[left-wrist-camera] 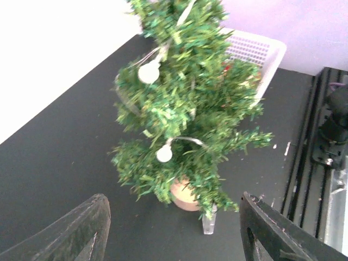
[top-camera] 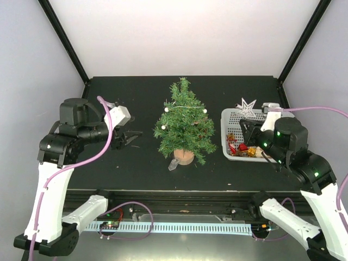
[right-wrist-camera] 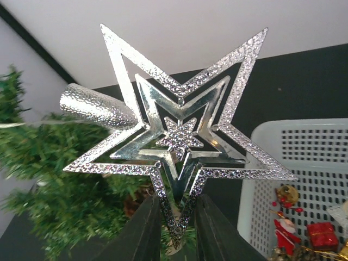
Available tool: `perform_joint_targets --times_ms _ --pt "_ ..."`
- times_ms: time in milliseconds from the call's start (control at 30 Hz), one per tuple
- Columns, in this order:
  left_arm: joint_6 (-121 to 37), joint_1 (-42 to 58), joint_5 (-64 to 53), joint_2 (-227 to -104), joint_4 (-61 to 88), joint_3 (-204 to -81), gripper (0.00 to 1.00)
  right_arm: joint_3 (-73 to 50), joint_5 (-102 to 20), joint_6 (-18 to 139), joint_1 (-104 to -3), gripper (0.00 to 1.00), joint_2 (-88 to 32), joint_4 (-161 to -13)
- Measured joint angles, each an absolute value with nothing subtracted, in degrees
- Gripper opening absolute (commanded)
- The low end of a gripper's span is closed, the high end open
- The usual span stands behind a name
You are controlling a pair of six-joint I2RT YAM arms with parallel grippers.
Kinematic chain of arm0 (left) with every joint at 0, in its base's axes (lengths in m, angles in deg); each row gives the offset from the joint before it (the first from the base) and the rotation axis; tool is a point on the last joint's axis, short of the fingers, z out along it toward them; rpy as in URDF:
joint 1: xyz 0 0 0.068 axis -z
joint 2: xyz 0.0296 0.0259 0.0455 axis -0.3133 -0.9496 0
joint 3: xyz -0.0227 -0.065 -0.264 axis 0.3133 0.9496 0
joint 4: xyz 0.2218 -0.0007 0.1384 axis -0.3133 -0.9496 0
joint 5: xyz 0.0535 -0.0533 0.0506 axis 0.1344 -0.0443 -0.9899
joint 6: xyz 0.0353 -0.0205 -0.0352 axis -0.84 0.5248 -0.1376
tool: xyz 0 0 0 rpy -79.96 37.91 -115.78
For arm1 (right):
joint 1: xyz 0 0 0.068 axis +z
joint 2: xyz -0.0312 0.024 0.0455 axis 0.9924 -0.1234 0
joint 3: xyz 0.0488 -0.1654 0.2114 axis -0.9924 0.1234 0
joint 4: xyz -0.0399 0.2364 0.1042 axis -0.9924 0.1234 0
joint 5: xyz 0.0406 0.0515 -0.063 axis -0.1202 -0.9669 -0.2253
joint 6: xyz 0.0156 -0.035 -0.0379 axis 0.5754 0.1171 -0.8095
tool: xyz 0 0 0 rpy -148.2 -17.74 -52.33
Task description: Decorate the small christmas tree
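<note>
The small christmas tree [top-camera: 184, 124] stands mid-table on a tan wooden base [top-camera: 184, 157], with white balls on a string across its branches. From the left wrist it fills the centre [left-wrist-camera: 187, 103], its base [left-wrist-camera: 185, 196] between my fingers and further off. My left gripper [top-camera: 130, 137] is open, empty, left of the tree. My right gripper [right-wrist-camera: 176, 228] is shut on the lower point of a silver star topper [right-wrist-camera: 179, 138], held above the white basket [top-camera: 230, 117]. The star [top-camera: 248, 105] shows at the basket's far side.
A small clear piece [top-camera: 173, 165] lies by the tree's base, also in the left wrist view [left-wrist-camera: 209, 224]. The basket [right-wrist-camera: 304, 163] holds red and gold ornaments [right-wrist-camera: 304, 239]. Black frame posts rise at the table's back corners.
</note>
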State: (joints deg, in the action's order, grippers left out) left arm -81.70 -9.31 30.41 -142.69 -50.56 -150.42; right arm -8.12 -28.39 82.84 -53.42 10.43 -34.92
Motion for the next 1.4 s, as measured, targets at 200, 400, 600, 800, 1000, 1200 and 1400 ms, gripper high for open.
perform_joint_targets --times_ms 200,400,600,800,1000,1200,1400 --pt "-80.6 -3.8 30.7 -144.6 -52.6 -154.3 0.66 -9.2 -30.6 81.0 -48.9 0.2 10.3 -35.9" --pt "-80.4 -1.3 32.4 -149.1 -54.2 -159.5 0.66 -12.6 -32.7 79.4 -44.5 0.2 8.5 -37.1" --pt "-80.4 0.3 36.6 -152.2 -55.5 -160.2 0.66 -13.2 -32.8 79.2 -37.0 0.2 6.4 -39.8" --pt "-80.4 0.6 40.2 -152.3 -56.3 -160.2 0.66 -15.5 -27.6 78.4 -24.9 0.19 1.9 -40.6" --pt "-79.4 0.6 42.0 -151.9 -56.4 -160.2 0.66 -16.2 -21.7 78.2 -17.0 0.2 -1.3 -41.6" --pt "-77.8 0.5 43.1 -149.6 -56.4 -160.2 0.66 -16.9 -13.0 78.2 -7.1 0.19 -7.3 -41.2" --pt "-76.6 0.1 43.1 -146.7 -56.3 -157.9 0.66 -16.9 -8.2 78.4 -2.2 0.19 -9.9 -40.9"
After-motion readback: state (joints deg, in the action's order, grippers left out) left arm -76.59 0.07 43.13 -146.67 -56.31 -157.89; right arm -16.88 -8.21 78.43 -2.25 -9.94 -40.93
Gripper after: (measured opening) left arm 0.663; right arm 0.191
